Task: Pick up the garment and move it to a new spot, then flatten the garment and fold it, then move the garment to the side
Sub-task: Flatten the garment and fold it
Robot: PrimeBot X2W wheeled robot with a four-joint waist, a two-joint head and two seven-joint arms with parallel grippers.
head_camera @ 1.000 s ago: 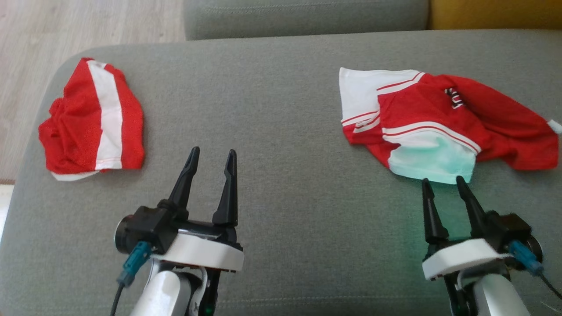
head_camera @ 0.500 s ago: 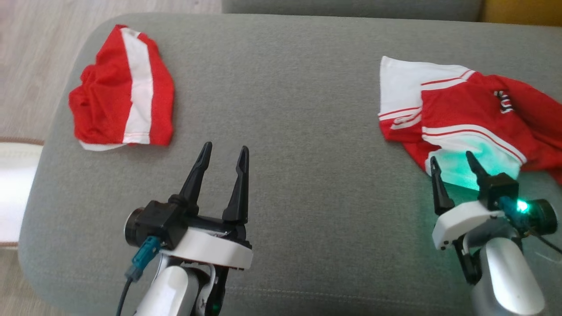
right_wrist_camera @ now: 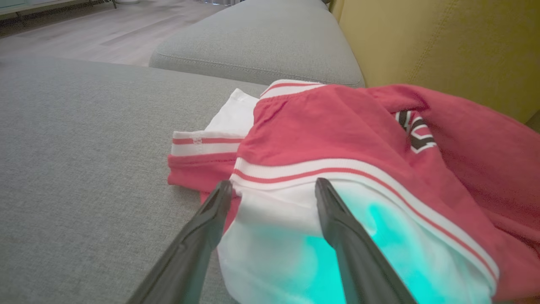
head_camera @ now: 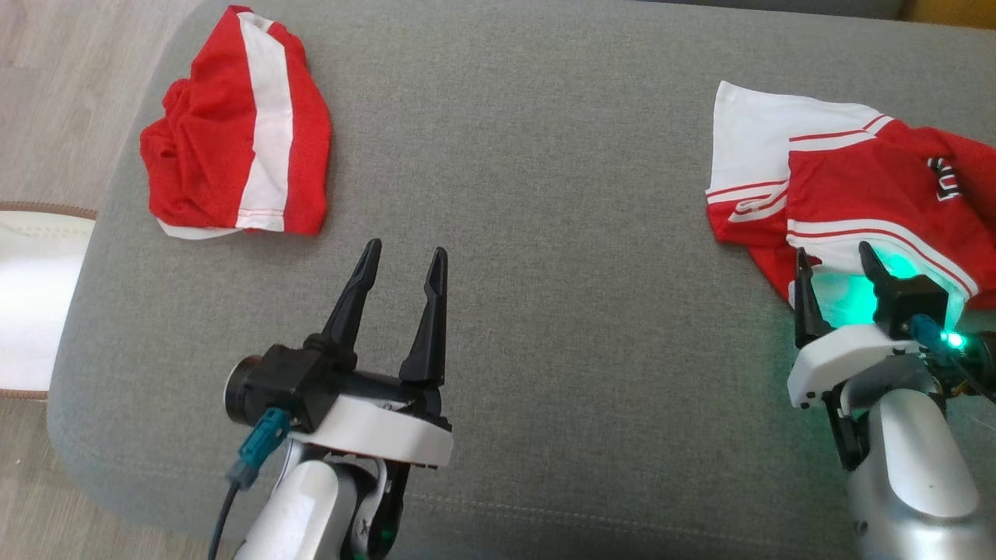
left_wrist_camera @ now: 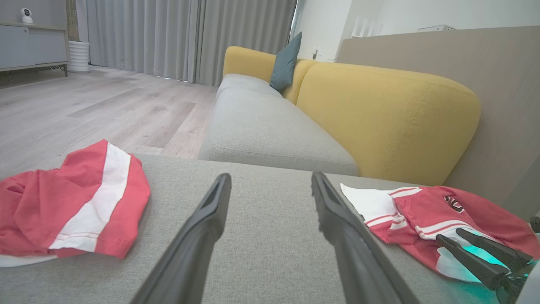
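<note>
Grey cushion (head_camera: 545, 155): crumpled red-and-white jersey (head_camera: 856, 179) is found at its right end, nothing gripped.
The jersey is partly cut off by the frame edge in the head view. Red shorts (head_camera: 233, 132) with a white stripe are laid bunched at the cushion's far-left corner, well apart from the jersey. The right gripper (head_camera: 832, 250) is held with fingers spread at the jersey's near white panel, which is lit green; contact with the cloth cannot be told. The left gripper (head_camera: 407, 246) is held spread and empty above bare cushion near its front middle, touching neither piece.
</note>
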